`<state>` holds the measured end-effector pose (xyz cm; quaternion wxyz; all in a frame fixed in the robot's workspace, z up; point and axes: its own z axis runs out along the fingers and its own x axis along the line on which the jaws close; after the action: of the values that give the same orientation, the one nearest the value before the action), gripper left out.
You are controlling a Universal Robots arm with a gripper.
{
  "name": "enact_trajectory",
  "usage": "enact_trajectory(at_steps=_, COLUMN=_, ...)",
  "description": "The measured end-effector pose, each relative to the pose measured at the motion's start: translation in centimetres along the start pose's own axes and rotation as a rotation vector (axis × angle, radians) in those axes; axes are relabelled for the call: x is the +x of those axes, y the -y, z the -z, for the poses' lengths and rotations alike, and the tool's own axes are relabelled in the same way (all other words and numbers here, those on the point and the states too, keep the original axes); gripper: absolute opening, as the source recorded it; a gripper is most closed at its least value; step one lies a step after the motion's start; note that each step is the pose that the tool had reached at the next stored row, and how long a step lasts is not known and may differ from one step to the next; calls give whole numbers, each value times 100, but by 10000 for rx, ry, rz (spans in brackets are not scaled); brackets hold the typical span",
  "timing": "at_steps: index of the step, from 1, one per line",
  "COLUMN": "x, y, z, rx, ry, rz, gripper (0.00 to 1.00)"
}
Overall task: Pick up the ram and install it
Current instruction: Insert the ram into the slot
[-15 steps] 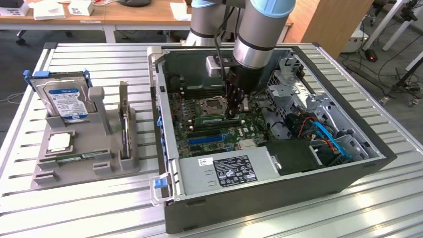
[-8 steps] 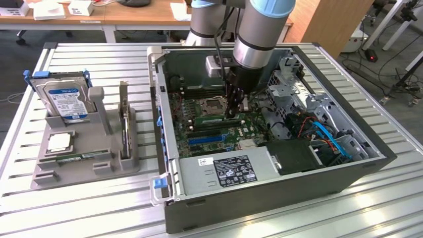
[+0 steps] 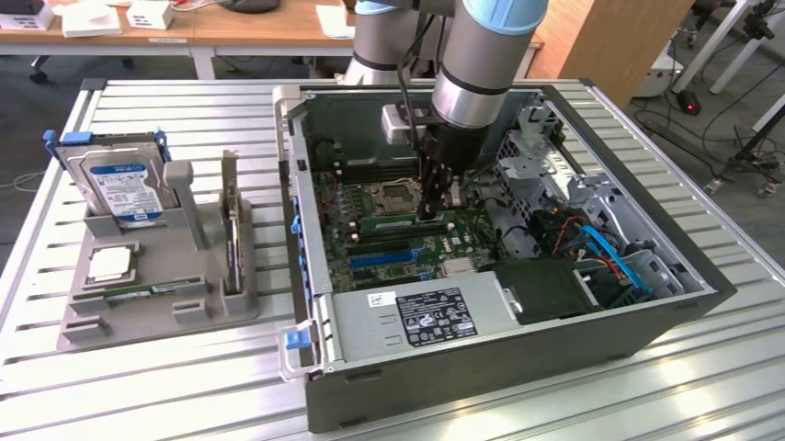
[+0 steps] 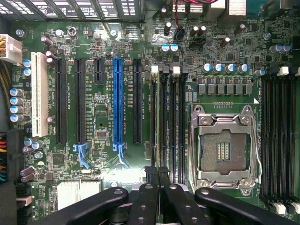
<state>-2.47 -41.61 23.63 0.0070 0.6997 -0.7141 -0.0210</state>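
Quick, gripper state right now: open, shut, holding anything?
Gripper: jaws shut, low over the memory slots beside the CPU socket; whether anything is pinched between them cannot be told.

The arm (image 3: 476, 64) is built of smooth silver-grey tubes with pale blue caps (image 3: 497, 13) at the joints, turning black below the wrist, and a thin black cable (image 3: 407, 64) runs down alongside it. A small light-grey box (image 3: 403, 122) is fixed to the side of the wrist. In the wrist view the jaws are matt black: two narrow fingers (image 4: 146, 201) flanked by thick rounded links (image 4: 89, 206), each joint carrying a round, dull silver pin (image 4: 118, 191).
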Motion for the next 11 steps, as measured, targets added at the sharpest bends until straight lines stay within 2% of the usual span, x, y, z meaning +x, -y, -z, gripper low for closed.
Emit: enact_trajectory(at_steps=11, x=0, y=2, z=-37, rx=1, ry=6, rz=0, gripper=11)
